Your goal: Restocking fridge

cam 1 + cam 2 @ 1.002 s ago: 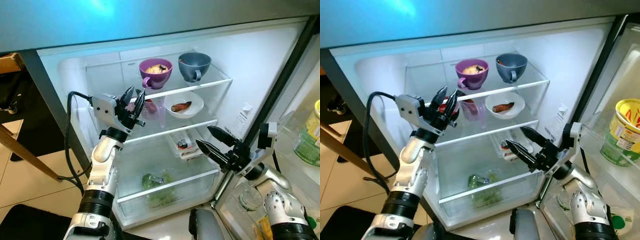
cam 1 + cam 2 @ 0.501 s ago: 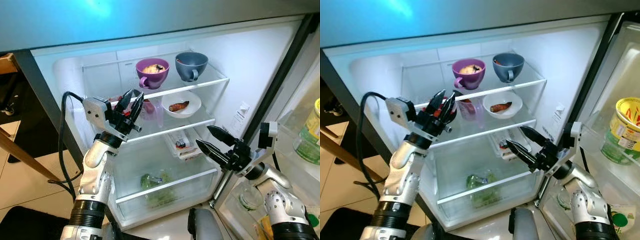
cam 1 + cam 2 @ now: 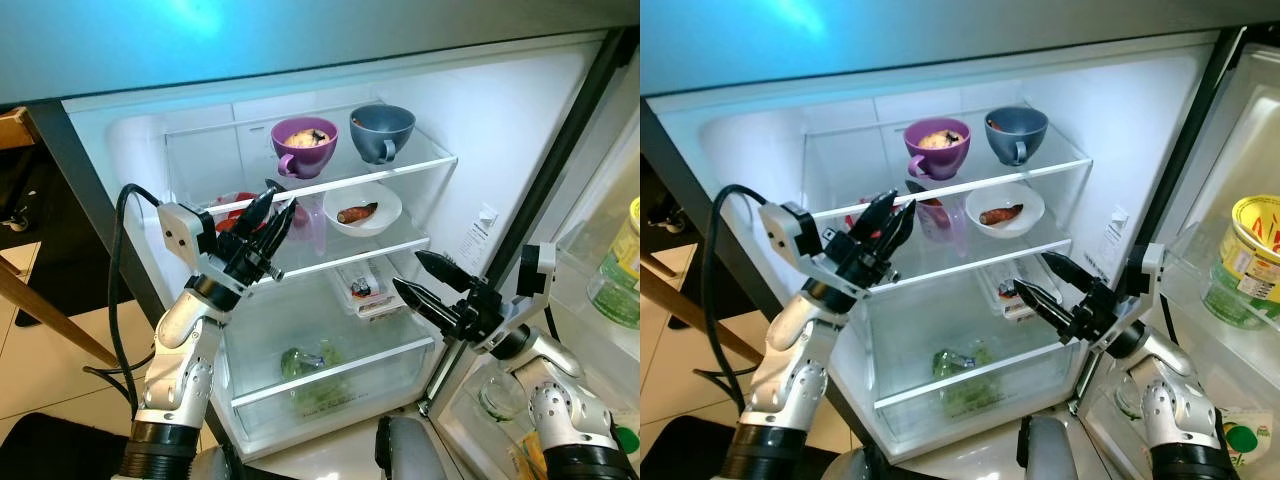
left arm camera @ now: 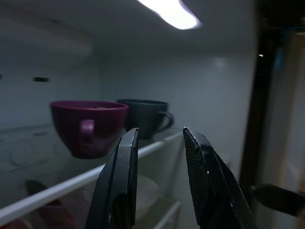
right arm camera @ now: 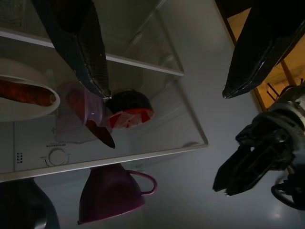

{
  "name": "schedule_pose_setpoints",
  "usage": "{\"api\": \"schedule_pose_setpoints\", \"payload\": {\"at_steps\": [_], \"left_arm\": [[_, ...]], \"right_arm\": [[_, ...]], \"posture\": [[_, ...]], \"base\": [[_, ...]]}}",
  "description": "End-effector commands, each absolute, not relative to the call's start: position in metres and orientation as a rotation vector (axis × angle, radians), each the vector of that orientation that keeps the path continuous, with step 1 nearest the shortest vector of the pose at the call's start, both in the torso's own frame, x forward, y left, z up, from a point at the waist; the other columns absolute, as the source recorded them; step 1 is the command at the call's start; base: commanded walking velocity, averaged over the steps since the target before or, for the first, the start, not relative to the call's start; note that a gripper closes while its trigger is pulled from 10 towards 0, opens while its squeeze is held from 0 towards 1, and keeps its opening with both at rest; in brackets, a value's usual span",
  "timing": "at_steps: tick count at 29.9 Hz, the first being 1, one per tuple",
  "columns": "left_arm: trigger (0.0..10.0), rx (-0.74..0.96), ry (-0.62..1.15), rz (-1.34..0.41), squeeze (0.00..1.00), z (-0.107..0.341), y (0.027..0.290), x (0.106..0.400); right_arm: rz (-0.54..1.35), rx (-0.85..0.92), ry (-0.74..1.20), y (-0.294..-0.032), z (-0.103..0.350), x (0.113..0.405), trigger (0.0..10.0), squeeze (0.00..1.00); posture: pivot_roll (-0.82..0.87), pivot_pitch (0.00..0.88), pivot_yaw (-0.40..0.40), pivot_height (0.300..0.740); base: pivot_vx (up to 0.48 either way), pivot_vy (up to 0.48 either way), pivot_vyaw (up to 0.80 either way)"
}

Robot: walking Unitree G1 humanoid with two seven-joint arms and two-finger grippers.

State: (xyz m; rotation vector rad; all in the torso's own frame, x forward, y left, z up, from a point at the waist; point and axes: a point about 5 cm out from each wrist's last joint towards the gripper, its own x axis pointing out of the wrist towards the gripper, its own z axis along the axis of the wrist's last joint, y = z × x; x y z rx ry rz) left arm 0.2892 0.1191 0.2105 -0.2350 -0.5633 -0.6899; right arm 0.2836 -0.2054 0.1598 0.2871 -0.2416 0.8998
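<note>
The fridge (image 3: pixel 520 120) stands open before me, lit white inside, with glass shelves. My left gripper (image 3: pixel 268 222) hangs empty with its fingers a little apart, just in front of the middle shelf (image 3: pixel 350 255), near the black bowl with the red inside (image 3: pixel 235 206) at its left end. My right gripper (image 3: pixel 428 285) is spread wide and holds nothing, low by the drawer front. The black bowl looks light and stiff, maybe slippery plastic; I would take it across the rim. Beyond stand the white bowl (image 3: pixel 365 208), the purple cup (image 3: pixel 304 144) and the blue cup (image 3: pixel 382 131).
</note>
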Motion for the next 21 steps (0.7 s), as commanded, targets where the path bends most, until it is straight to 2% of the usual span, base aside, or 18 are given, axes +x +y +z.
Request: {"api": "schedule_pose_setpoints", "payload": {"at_steps": [1,15,21], "left_arm": [[10.0,-0.236,-0.555,-0.709,0.00,0.208,0.124,0.283],[10.0,-0.230,-0.398,-0.845,0.00,0.175,0.104,0.268],[10.0,-0.218,-0.329,-0.865,0.00,0.158,0.105,0.262]], "right_arm": [[0.893,0.286,-0.249,-0.209,0.162,0.284,10.0,0.00],[0.891,0.272,-0.223,-0.207,0.158,0.285,10.0,0.00],[0.887,0.266,-0.211,-0.207,0.156,0.285,10.0,0.00]], "posture": [[-0.04,0.052,0.020,0.525],[-0.04,0.053,0.020,0.525],[-0.04,0.053,0.020,0.525]], "base": [[0.000,0.000,0.00],[0.000,0.000,0.00],[0.000,0.000,0.00]]}}
